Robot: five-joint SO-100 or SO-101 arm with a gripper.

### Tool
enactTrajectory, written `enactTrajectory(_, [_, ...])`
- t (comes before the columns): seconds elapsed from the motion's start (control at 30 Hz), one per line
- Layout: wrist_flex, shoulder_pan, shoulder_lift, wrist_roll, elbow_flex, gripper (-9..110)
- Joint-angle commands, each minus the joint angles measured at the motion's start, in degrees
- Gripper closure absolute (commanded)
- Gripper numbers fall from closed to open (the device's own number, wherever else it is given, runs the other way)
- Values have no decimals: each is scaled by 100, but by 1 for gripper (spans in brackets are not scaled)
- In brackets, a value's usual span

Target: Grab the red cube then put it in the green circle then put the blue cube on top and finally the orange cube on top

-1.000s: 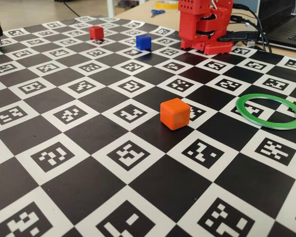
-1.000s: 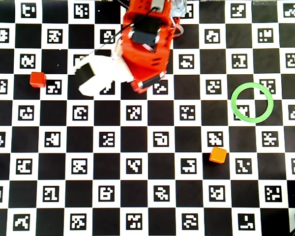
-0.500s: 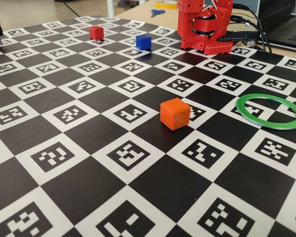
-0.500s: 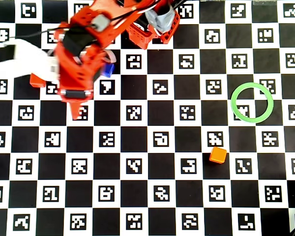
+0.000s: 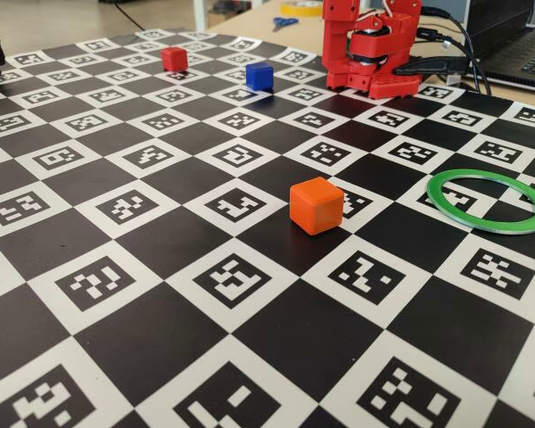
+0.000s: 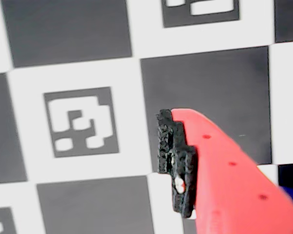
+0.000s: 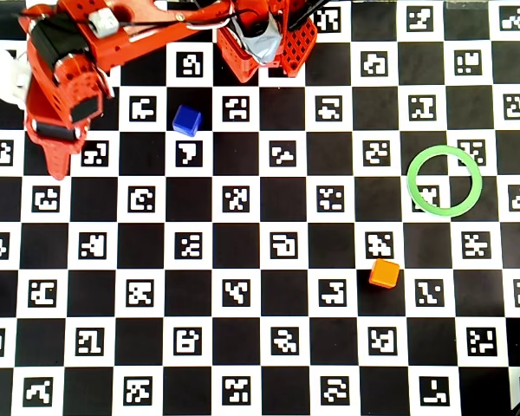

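Red cube point(image 5: 174, 59), small, matte, on the checkered board point(image 5: 160, 312); pincer point(image 7: 55, 165) state impossible to tell.

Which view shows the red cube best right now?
The fixed view: the red cube sits unobstructed near the board's far edge. In the overhead view the arm covers it, and the wrist view shows none of it.

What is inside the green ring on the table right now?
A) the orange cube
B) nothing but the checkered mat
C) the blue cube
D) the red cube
B: in the overhead view the green ring encloses only mat, while the orange cube and blue cube sit apart from it.
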Motion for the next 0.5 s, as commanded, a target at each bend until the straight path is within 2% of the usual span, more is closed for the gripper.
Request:
enactTrajectory(0.0, [360,193,-26,-105,-422,66])
enactTrajectory(0.47, [-791,606,-114,-756,1028,64])
